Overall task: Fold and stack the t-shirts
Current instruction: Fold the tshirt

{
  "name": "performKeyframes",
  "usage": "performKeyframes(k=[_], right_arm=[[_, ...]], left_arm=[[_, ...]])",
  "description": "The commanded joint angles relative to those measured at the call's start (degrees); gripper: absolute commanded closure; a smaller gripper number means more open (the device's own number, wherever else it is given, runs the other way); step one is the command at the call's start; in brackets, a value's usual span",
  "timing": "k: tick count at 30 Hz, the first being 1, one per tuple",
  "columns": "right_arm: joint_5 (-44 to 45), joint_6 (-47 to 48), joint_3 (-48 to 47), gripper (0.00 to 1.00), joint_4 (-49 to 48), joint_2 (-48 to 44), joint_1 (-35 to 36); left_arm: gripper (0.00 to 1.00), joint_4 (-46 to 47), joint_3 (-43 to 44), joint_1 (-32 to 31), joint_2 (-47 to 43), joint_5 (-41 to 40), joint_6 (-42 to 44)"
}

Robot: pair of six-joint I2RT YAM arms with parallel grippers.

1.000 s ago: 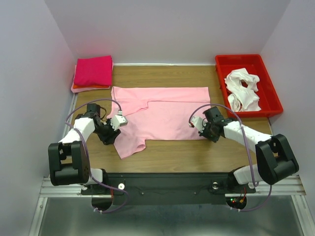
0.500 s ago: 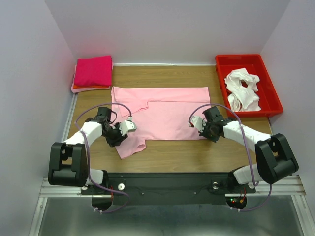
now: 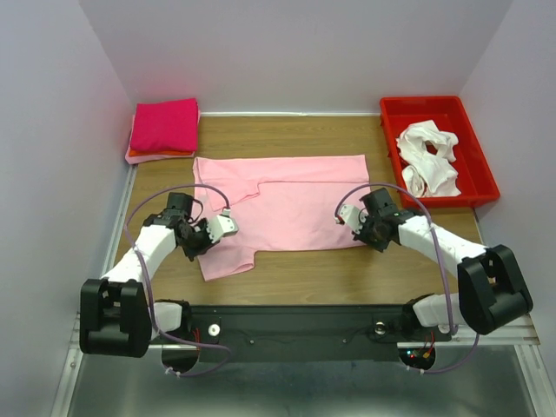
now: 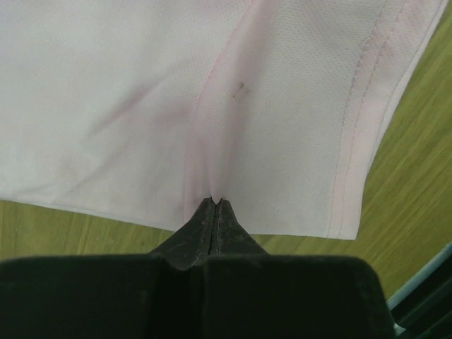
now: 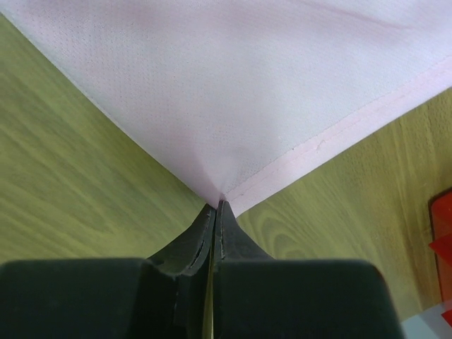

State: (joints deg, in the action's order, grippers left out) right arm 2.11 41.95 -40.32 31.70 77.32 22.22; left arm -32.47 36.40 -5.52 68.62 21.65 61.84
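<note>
The pink t-shirt (image 3: 295, 200) is being pinched by the closed left claw (image 4: 217, 202) at its sleeve and the closed right claw (image 5: 217, 205) at its hem corner, the 2 arms lying low.

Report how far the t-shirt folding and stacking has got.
Done: a folded magenta t-shirt tops the pile in the far-left corner. In hand: the light pink t-shirt lies on the wooden table, left gripper and right gripper each shut on its near edge. Left: finish this fold, stack it, then the crumpled white garments in the red plastic bin.
</note>
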Motion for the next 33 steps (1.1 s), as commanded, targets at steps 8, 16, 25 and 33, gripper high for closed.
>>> performKeyframes(k=[8, 16, 25, 33], right_arm=[[2.1, 0.2, -4.9, 0.99, 8.7, -7.9, 0.3], [2.3, 2.8, -13.2, 1.00, 8.9, 0.6, -0.7], [1.8, 8.5, -24.2, 0.99, 9.0, 12.9, -4.7], [0.7, 10.5, -32.0, 0.99, 8.8, 20.5, -8.2]], left_arm=[[1.00, -12.8, 11.4, 2.0, -5.1, 3.8, -0.8], [1.00, -10.3, 20.2, 3.9, 4.0, 6.0, -2.1], [1.00, -9.5, 30.2, 5.1, 14.4, 7.4, -2.7], [1.00, -8.6, 39.0, 5.1, 23.0, 7.7, -3.2]])
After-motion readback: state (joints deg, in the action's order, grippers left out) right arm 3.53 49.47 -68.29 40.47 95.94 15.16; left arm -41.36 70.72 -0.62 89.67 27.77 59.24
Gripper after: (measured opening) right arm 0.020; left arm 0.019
